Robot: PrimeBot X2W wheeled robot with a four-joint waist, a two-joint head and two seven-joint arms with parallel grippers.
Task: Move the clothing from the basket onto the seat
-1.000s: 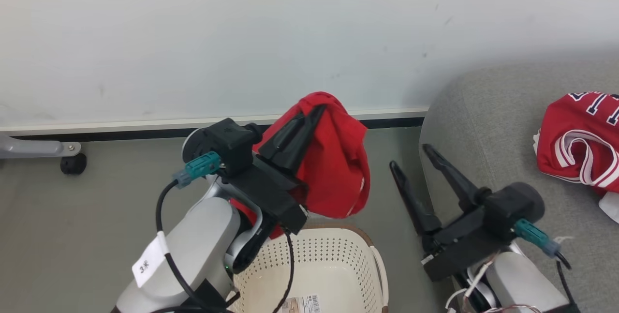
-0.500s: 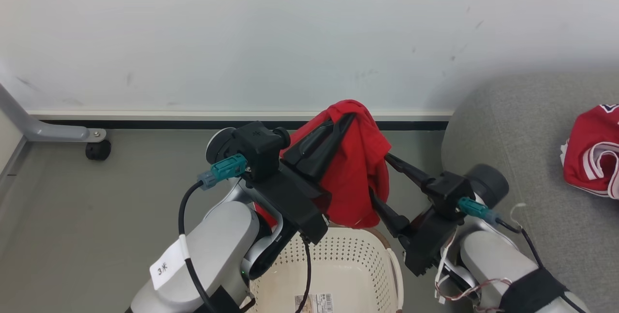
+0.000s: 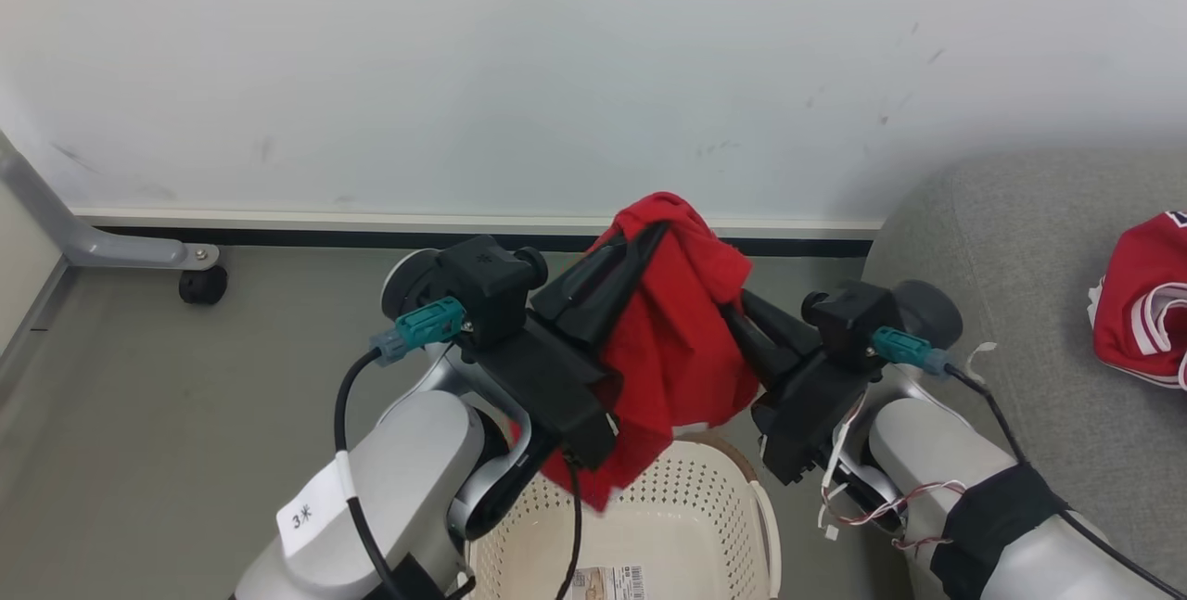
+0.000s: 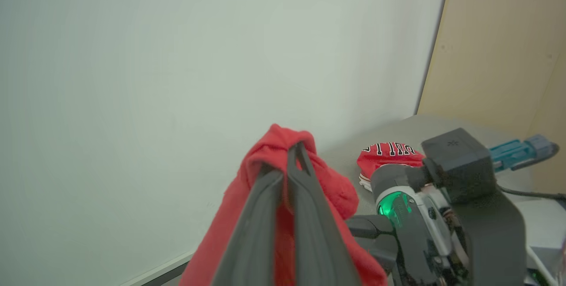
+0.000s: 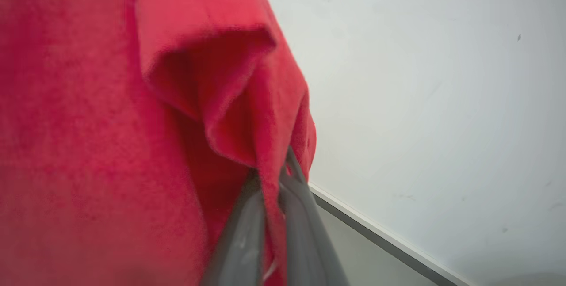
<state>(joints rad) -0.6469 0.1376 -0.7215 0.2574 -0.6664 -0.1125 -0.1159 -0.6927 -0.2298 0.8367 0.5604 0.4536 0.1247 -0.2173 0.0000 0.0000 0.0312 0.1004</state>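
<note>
A plain red piece of clothing [image 3: 677, 350] hangs in the air above the cream perforated basket [image 3: 714, 507]. My left gripper [image 3: 654, 234] is shut on its top fold, which the left wrist view shows bunched around the closed fingertips [image 4: 294, 151]. My right gripper [image 3: 733, 303] is shut on the cloth's right side; in the right wrist view a red fold [image 5: 110, 144] is pinched between its fingers [image 5: 305, 215]. A second red garment with black lettering [image 3: 1141, 303] lies on the grey seat [image 3: 1001, 238] at the right.
A white wall with a dark baseboard [image 3: 371, 238] stands close behind the arms. A grey metal leg with a black caster [image 3: 201, 285] sits on the floor at the left. The basket has a barcode sticker [image 3: 607, 583] inside.
My right gripper swung left from beside the seat to the hanging red cloth and shut on its right side. The left gripper kept its hold. The head camera shifted a little.
</note>
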